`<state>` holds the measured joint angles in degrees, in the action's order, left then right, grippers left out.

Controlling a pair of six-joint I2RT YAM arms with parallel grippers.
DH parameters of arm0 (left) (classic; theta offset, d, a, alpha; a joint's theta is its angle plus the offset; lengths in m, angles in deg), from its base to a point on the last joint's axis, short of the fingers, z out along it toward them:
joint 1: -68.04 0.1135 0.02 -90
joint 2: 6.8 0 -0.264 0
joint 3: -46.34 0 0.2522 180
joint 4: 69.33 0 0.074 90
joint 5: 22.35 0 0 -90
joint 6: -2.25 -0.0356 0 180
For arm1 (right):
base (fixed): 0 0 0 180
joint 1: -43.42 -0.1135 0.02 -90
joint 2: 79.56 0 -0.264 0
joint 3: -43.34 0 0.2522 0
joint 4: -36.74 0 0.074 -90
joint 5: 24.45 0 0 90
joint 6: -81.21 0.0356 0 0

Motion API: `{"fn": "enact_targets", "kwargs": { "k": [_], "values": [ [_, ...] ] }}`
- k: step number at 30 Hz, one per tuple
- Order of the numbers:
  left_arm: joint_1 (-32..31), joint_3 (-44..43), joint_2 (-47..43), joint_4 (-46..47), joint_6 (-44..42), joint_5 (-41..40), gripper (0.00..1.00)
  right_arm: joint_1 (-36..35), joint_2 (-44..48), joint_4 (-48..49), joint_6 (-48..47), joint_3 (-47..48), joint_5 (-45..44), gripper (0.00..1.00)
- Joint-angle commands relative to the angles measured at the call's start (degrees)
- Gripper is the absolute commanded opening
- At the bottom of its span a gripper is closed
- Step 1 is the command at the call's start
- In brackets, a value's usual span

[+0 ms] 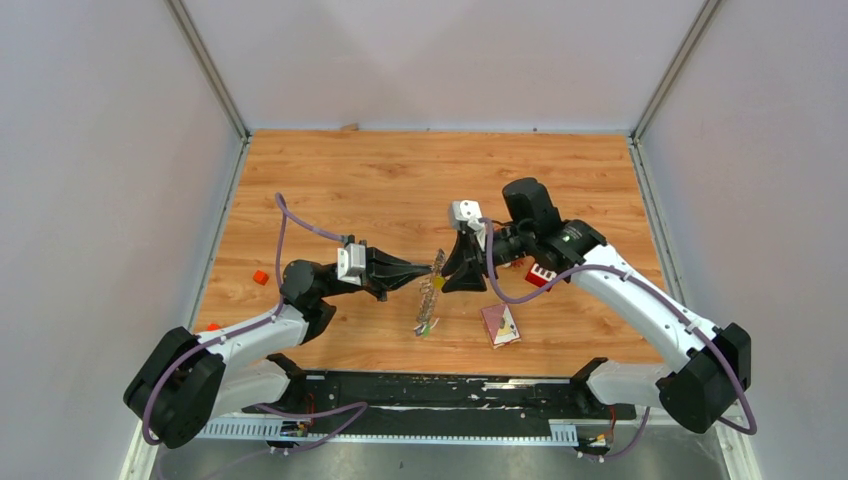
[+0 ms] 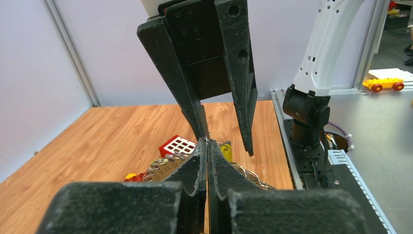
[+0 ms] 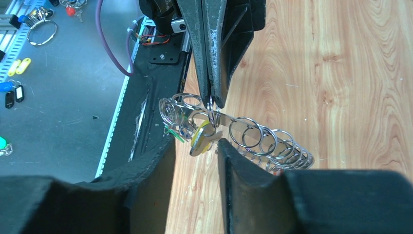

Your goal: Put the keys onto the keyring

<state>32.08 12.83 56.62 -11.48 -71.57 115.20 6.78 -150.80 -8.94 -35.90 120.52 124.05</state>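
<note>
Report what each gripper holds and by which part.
Left gripper, shut, pinches the keyring by one small wire loop. Right gripper is open, holding nothing; a yellow-headed key hangs between its fingers.

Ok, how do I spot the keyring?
Find the middle of the wooden table. The keyring is pinched in the left jaws there: a string of silver rings with a yellow tag, unlike the red block and pink card to its right.

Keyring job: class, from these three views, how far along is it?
Done, apparently: a yellow-headed silver key hangs on the looped silver wire keyring. In hand: the left gripper, jaws shut, pinches that keyring; the right gripper, jaws open, flanks the key. Left: whether more keys remain, these views cannot settle.
</note>
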Motion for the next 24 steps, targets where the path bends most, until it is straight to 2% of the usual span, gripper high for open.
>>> {"fn": "enact_targets", "kwargs": {
  "k": [1, 3, 8, 24],
  "values": [
    [0.1, -0.5, -0.7, 3.7, -0.6, -1.2, 0.00, -0.7, -0.4, 3.6, 1.1, -0.1, 0.0, 0.32],
    [0.0, -0.5, -0.7, 3.7, -0.6, -1.2, 0.00, -0.7, -0.5, 4.0, 1.3, -0.4, 0.1, 0.23],
    [0.1, -0.6, -0.5, 4.1, -0.1, -0.9, 0.00, -0.9, -0.7, 4.7, 1.3, -0.9, -0.1, 0.09],
    [0.1, -0.6, -0.6, 4.0, 0.2, -0.2, 0.00, -1.4, -1.4, 4.1, 0.5, -0.5, -0.5, 0.08]
  ]
}}
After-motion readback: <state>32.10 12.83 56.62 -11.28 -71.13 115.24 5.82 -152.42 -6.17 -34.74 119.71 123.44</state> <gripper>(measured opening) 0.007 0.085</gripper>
